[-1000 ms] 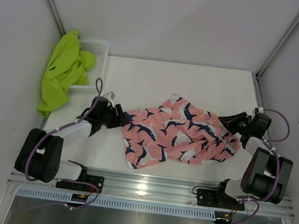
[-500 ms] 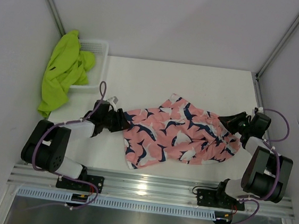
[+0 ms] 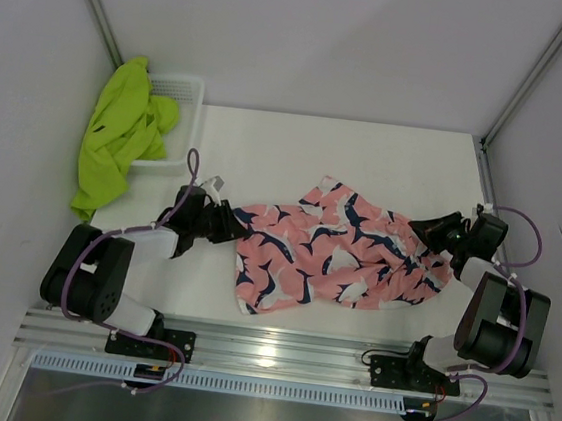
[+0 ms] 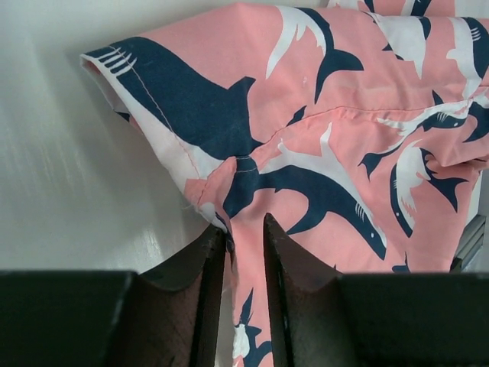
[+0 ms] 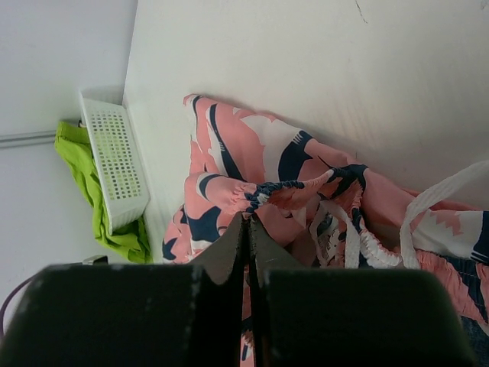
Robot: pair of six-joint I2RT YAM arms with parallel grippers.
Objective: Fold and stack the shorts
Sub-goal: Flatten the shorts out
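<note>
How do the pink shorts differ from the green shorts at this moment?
The pink shorts carry a navy-and-white shark print; the green shorts are plain. The pink shorts lie crumpled on the table; the green shorts hang over the white basket. The left gripper is closing on the pink shorts and the right gripper pinches them; no gripper touches the green shorts. Neither is folded.

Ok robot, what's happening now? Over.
Left gripper closing on pink shorts. Right gripper pinching their waistband. Not folded yet. Green shorts draped over basket, nothing blocking.
</note>
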